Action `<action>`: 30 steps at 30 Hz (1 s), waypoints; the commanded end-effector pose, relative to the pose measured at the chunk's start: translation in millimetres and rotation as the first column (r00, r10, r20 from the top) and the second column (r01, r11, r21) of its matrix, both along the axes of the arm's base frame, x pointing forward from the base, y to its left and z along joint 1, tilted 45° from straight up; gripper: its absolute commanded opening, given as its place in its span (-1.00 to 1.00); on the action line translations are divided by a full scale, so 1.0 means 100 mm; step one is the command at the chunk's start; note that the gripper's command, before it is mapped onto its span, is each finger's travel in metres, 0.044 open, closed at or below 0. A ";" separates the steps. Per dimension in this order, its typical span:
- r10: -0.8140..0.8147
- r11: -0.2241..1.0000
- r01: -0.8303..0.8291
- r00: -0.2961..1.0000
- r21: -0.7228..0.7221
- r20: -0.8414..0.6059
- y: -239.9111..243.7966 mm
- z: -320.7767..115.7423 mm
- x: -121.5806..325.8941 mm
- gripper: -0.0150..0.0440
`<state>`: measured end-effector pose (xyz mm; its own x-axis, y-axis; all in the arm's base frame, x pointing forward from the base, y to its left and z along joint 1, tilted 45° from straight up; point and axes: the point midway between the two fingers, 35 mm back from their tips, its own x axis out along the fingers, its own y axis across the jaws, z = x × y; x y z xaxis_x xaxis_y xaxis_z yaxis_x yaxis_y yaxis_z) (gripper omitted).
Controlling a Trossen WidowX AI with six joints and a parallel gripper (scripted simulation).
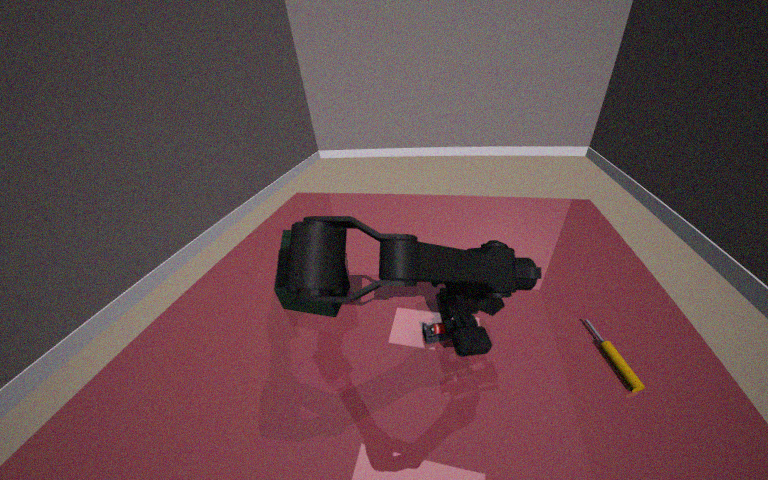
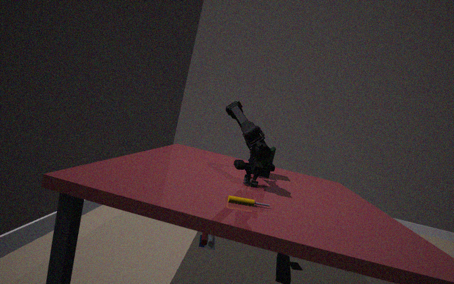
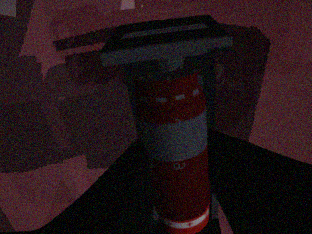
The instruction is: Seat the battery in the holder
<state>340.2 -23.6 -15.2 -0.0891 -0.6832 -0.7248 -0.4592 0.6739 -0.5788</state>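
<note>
The battery (image 1: 437, 328) (image 3: 181, 138), red with a grey band, lies lengthwise between my fingers. Its terminal end is at the top of the wrist view, close against the crossbar of the dark holder (image 1: 428, 336) (image 3: 214, 44). I cannot tell whether the terminal is under the lip. The bright-ringed other end is at the bottom of the wrist view; the spring does not show. My gripper (image 1: 447, 330) (image 3: 174, 144) is shut on the battery, low at the holder, its dark fingers on both sides. In the exterior view gripper and holder merge into one dark shape.
A screwdriver with a yellow handle (image 1: 621, 365) (image 2: 241, 200) lies on the red table (image 1: 169, 418) (image 2: 133, 187), away from the holder. The dark green box (image 1: 310, 305) is at the arm's base. The arm and its shadows cover much around the holder.
</note>
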 end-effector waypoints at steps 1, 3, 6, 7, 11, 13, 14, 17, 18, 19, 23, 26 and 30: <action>0.011 1.000 -0.011 1.000 0.018 0.017 0.00 -0.03 0.01 -0.24; 0.016 1.000 -0.017 1.000 0.022 0.022 0.00 -0.03 0.01 -0.24; 0.024 0.999 -0.025 0.999 0.028 0.030 -0.01 -0.03 0.01 -0.24; 0.027 0.999 -0.028 0.999 0.030 0.032 -0.01 -0.03 0.01 -0.24; 0.038 0.999 -0.040 0.998 0.037 0.043 -0.01 -0.02 0.00 -0.24; 0.044 0.998 -0.046 0.998 0.040 0.048 -0.02 -0.02 0.00 -0.24; 0.046 0.998 -0.049 0.998 0.042 0.051 -0.02 -0.02 0.00 -0.24; 0.055 0.997 -0.057 0.997 0.047 0.058 -0.02 -0.02 -0.01 -0.24; 0.057 0.997 -0.060 0.996 0.048 0.061 -0.03 -0.02 -0.01 -0.24; 0.060 0.997 -0.063 0.996 0.049 0.064 -0.03 -0.02 -0.01 -0.24; 0.068 0.996 -0.072 0.995 0.054 0.071 -0.03 -0.01 -0.02 -0.24; 0.069 0.996 -0.073 0.995 0.054 0.072 -0.04 -0.01 -0.03 -0.24; 0.071 0.996 -0.075 0.995 0.055 0.074 -0.05 0.00 -0.05 -0.24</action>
